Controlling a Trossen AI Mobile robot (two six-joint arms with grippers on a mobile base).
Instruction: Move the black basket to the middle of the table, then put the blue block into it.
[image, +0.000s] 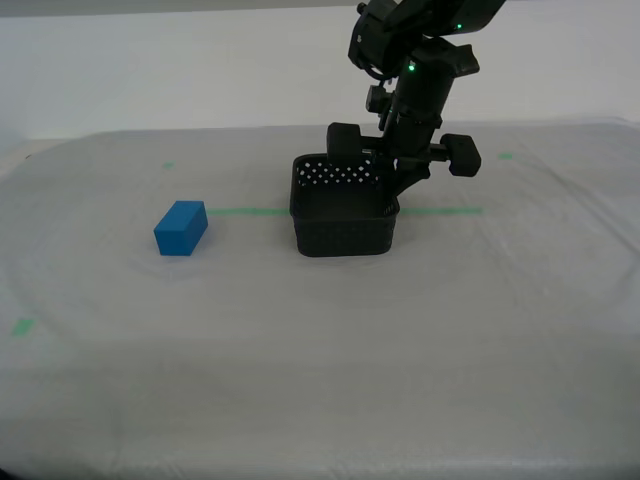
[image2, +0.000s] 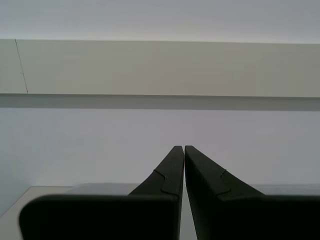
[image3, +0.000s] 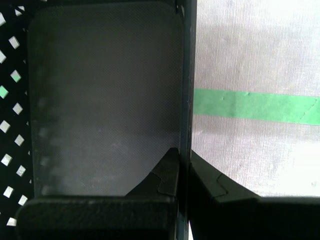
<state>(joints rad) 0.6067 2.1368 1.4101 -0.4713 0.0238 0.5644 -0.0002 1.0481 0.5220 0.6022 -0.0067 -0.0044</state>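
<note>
My first hand (image3: 184, 160) is clenched on the side wall of the small square black plastic basket with perforated walls (image: 343, 215), one finger (image3: 167, 172) inside the basket and the other outside, the thin wall pinched between them. In the exterior view that arm comes down from 12 o'clock onto the basket's wall at its 3 o'clock side, and the basket sits on the large desk covered in whitish-grey cloth (image: 330, 380), near the middle of the view, over the thin green tape line (image: 445, 211) that runs out from it toward 3 o'clock and toward 9 o'clock. The small solid bright-blue rectangular block (image: 181, 228) rests on the cloth at the basket's 9 o'clock, well apart from it, untouched. My second hand (image2: 181, 150) is closed with nothing between its fingers, their tips meeting, and it faces a pale blank wall away from the desk.
</note>
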